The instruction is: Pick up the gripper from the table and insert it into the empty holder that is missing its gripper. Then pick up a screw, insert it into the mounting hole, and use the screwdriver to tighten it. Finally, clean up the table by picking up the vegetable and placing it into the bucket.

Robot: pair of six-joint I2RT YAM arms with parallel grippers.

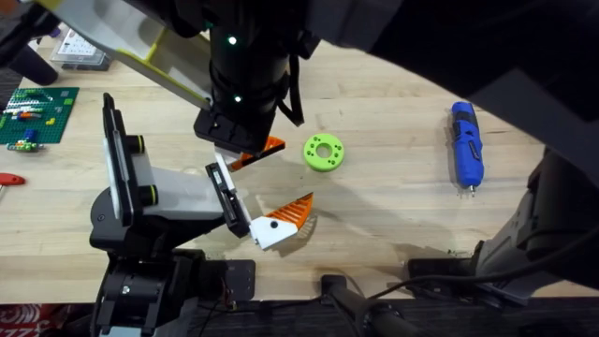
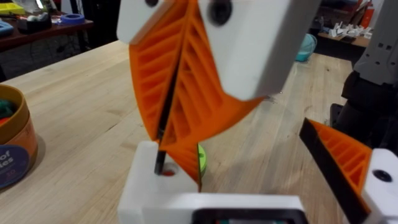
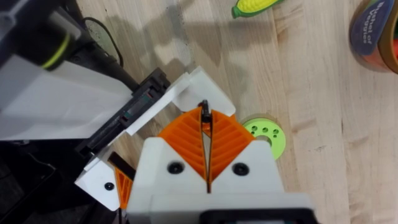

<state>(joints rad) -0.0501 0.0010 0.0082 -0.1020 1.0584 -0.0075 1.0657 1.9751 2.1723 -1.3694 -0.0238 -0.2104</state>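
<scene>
The right gripper is closed on a small black screw, over the finger piece, its white base in the black mount of the holder, which stands at the near left edge of the desk. The fin points toward the green ring.

The base looks not fully seated. A push off the mount's line could jam it crooked. It could also twist the screw out of the pads. Letting go too soon would likely drop it.

The joint between base and mount is covered by the right gripper from above. The mounting hole is hard to make out. The left gripper is open. The dark arm hides the desk's far right corner. The screwdriver lies near the right edge.
</scene>
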